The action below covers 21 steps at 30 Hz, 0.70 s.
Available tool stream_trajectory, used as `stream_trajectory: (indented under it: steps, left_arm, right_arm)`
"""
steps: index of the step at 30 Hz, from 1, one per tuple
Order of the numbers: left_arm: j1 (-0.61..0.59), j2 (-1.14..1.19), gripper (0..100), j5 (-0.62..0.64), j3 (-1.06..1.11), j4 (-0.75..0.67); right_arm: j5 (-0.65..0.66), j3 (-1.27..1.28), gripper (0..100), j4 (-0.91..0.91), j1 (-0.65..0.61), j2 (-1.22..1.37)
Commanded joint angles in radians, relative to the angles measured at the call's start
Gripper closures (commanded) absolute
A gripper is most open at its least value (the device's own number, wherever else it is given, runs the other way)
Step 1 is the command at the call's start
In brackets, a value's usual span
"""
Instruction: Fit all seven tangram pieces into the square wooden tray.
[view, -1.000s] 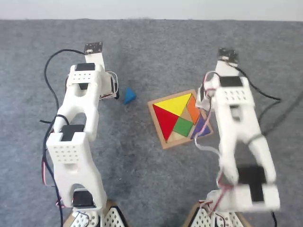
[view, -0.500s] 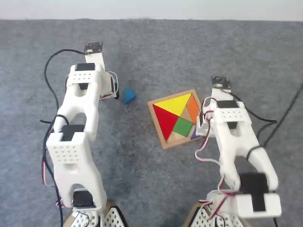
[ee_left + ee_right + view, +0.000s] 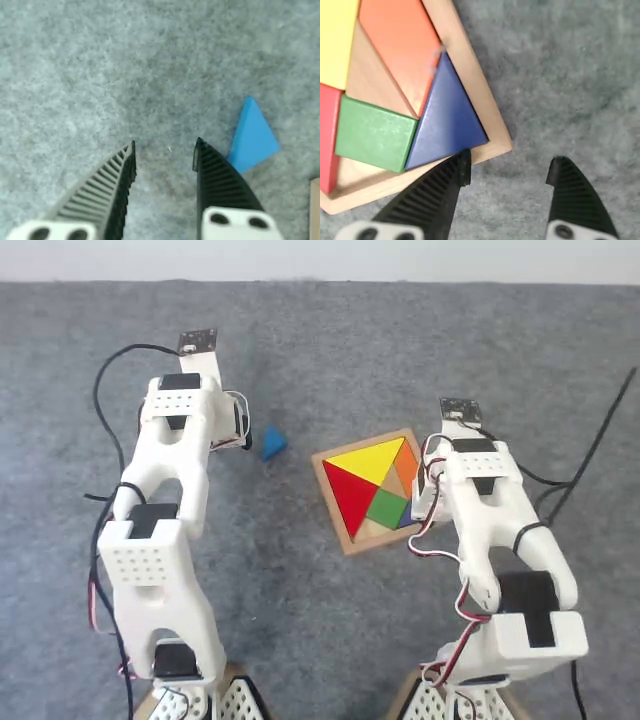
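The square wooden tray (image 3: 345, 535) lies turned at an angle and holds yellow (image 3: 370, 461), red (image 3: 346, 497), green (image 3: 386, 507) and orange (image 3: 408, 475) pieces. A dark blue triangle (image 3: 447, 121) rests in the tray's corner, inside the rim (image 3: 476, 110). My right gripper (image 3: 510, 167) hangs open just outside that corner, holding nothing. A light blue triangle (image 3: 273, 443) lies on the carpet left of the tray. My left gripper (image 3: 164, 149) stands open over bare carpet beside the light blue triangle (image 3: 252, 137).
Grey carpet (image 3: 330, 360) covers the table. Bare wood (image 3: 372, 80) shows inside the tray between the orange and green pieces. Black cables (image 3: 110, 390) trail beside both arms.
The right arm has drawn back toward the near side and now sits at the tray's right corner. The dark blue triangle has shifted further into the tray. The left arm has not moved.
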Motion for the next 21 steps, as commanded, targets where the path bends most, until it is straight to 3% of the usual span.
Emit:
stream_trajectory:
  steps: [1,7,10,14,18,21]
  left_arm:
    - [0.006,-0.052,82,-0.006,-0.030,0.008]
    - [0.018,-0.176,82,-0.011,-0.001,0.049]
    - [0.037,-0.287,82,-0.040,0.084,0.038]
    - [0.054,-0.400,82,-0.126,0.214,-0.006]
    - [0.058,-0.408,82,-0.153,0.237,-0.051]
    - [0.127,-0.361,82,-0.207,0.223,-0.060]
  right_arm:
    - [0.003,-0.051,73.5,-0.018,0.004,-0.064]
    - [0.011,0.046,73.5,-0.008,0.016,-0.308]
    - [0.032,0.137,73.5,0.010,0.088,-0.452]
    - [0.270,0.233,73.5,0.002,0.194,-0.601]
    - [0.356,0.350,73.5,-0.002,0.263,-0.662]
    - [0.443,0.479,73.5,-0.081,0.337,-0.661]
